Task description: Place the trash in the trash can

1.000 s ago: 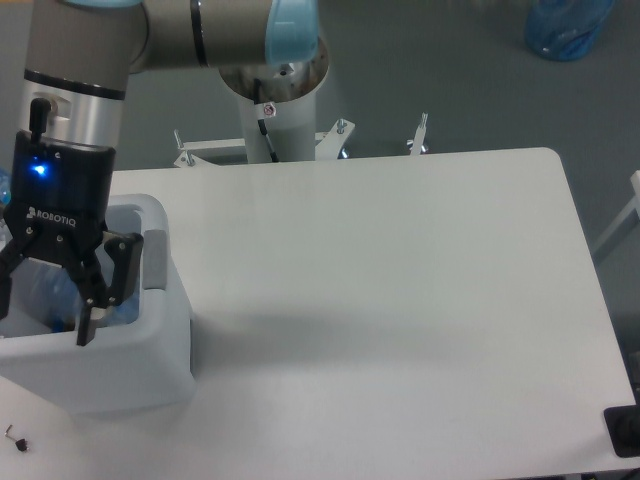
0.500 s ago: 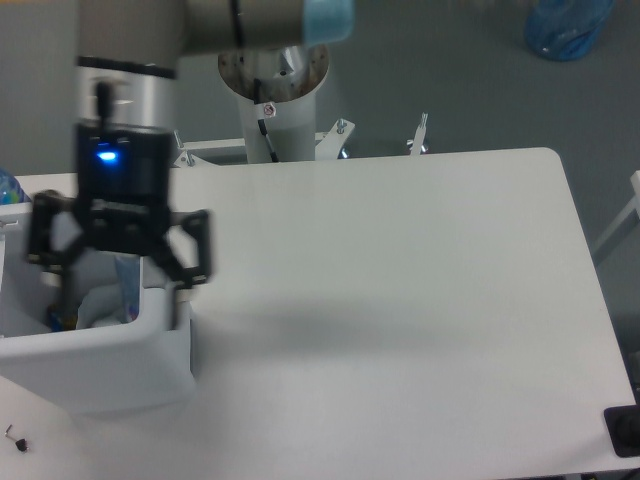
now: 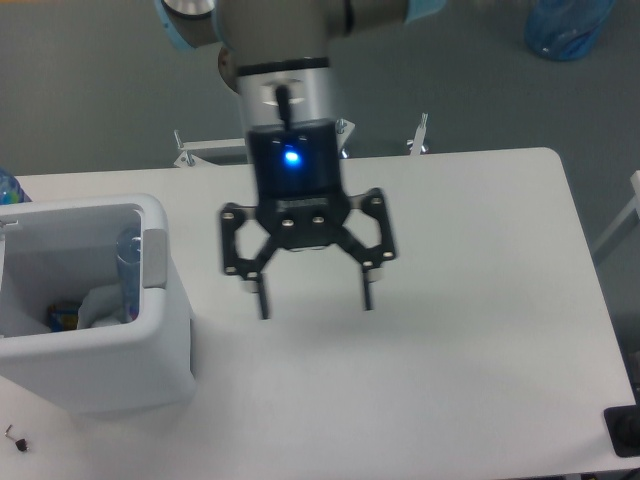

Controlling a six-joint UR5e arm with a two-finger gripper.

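The white trash can [image 3: 150, 355] stands at the table's left edge. Inside it, a clear plastic bottle [image 3: 128, 270] leans upright against the right wall, and crumpled pale trash [image 3: 98, 305] lies at the bottom beside a small coloured scrap. My gripper [image 3: 313, 297] hangs over the middle of the table, well to the right of the can. It is open, its fingers spread wide with nothing between them.
The white table [image 3: 470, 330] runs to the right and front edges. A blue translucent bag [image 3: 566, 25] lies on the floor at the far right. A small black item [image 3: 15, 437] sits left of the table's front corner. The arm's pedestal stands behind the table.
The gripper has swung from above the trash can rightward to the middle of the table, staying open and empty. The bottle now shows inside the can.
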